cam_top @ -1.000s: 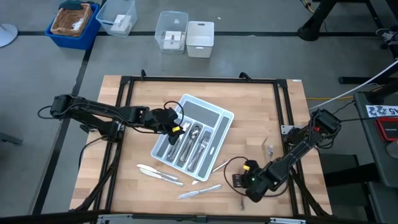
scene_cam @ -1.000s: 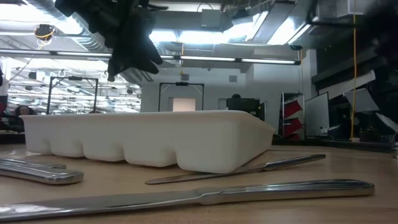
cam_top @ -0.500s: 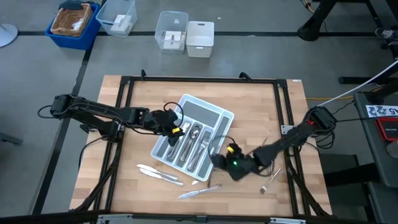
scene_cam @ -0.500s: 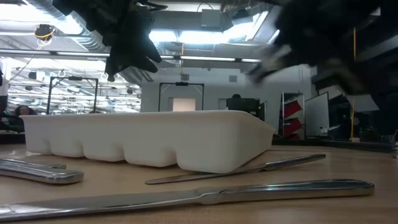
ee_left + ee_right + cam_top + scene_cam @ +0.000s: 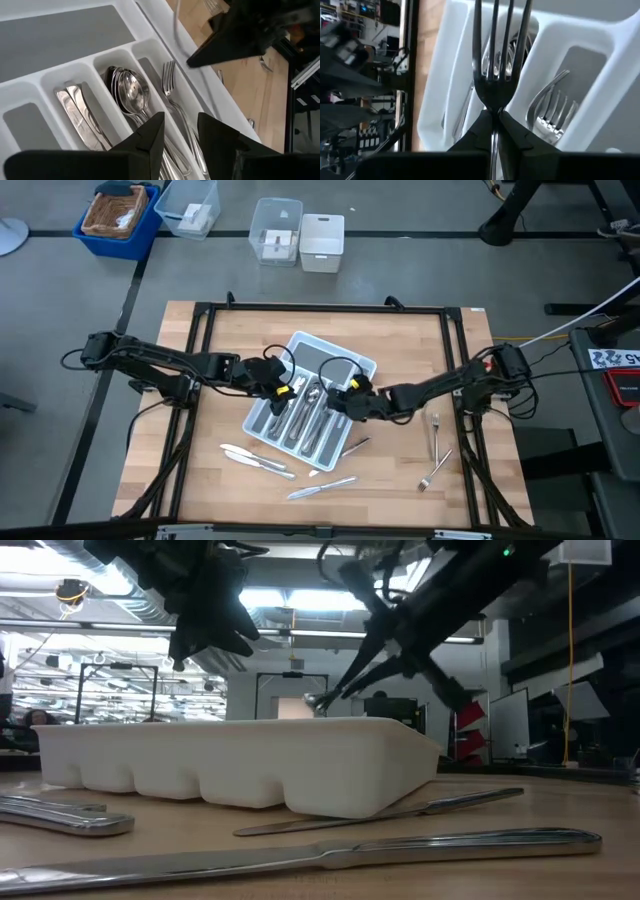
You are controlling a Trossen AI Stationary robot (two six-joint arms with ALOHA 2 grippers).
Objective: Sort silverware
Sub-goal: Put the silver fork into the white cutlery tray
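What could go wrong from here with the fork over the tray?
1. The right pincer pinches the fork only by its thin handle; it could swivel or slip before release.
2. Dropped off-line, it may land on a divider of the tray or beside the forks already in their slot.
3. The left pincer hangs over the tray too; the arms could clash.

I can't read any text here. A white label (image 5: 617,358) on the equipment past the table's right edge carries dark marks, too small to make out. Nothing legible on the bins, tray or cutlery.
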